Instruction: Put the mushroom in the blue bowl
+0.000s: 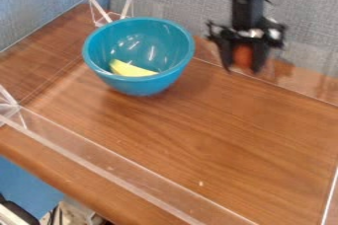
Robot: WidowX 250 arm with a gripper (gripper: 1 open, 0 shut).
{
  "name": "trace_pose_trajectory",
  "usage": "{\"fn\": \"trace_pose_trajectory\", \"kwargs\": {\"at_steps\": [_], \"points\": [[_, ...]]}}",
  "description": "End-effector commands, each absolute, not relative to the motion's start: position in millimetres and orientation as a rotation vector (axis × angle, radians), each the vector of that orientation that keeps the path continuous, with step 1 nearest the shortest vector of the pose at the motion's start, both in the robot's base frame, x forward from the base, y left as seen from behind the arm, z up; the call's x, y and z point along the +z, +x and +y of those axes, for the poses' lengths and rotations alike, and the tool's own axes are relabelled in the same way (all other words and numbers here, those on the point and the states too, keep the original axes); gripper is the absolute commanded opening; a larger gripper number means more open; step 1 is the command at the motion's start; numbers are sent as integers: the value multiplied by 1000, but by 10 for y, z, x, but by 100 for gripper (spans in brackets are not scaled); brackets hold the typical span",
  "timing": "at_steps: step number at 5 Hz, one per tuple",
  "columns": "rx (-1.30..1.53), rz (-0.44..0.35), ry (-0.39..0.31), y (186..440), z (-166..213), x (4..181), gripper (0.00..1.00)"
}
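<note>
Hand point(243, 61) grips the blurred mushroom point(243, 55) near the table's point(199, 135) back edge, bare wood between it and the bowl point(137, 55).

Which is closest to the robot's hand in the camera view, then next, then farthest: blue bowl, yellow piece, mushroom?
1. Mushroom: between the fingers of the hand, right side of the picture.
2. Blue bowl: left of the hand; its near rim comes first.
3. Yellow piece: inside the bowl.
</note>
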State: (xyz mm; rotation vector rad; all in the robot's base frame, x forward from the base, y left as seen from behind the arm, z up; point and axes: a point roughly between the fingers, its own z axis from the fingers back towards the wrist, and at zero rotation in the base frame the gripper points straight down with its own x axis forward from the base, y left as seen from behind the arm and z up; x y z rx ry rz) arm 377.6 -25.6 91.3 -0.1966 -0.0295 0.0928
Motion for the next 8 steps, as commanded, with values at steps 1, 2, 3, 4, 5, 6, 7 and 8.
{"fn": "trace_pose_trajectory", "kwargs": {"at_steps": [1, 2, 3, 4, 5, 6, 7, 8], "points": [[140, -115, -189, 3730, 228, 1204, 0], [161, -136, -197, 3686, 503, 1292, 0], [136, -132, -206, 3794, 526, 1201, 0], [123, -129, -210, 3825, 566, 1145, 0], [112, -128, -214, 3852, 596, 1112, 0], [149, -133, -215, 3878, 665, 1059, 0], [189, -138, -216, 3900, 735, 1014, 0], [182, -135, -220, 3989, 653, 963, 0]]}}
